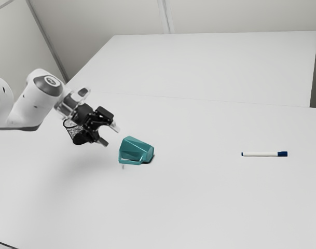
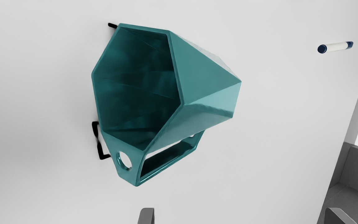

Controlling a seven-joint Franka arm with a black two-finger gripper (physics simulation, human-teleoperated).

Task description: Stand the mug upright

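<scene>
Currently the mug [image 1: 137, 150] lies on its side on the table [image 1: 199, 202], to the exterior view's left of the marker [image 1: 264, 154]; my gripper [image 1: 110, 136], farther that way, is open, empty. Likely approach step: next, I close in, grip, tip it mouth-up.

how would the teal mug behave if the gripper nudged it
The mug may rock or turn rather than roll freely, since its sides are flat facets and a handle juts out. Its smooth, glossy faces could be slippery, and its thin, sharp-edged walls look stiff.
</scene>
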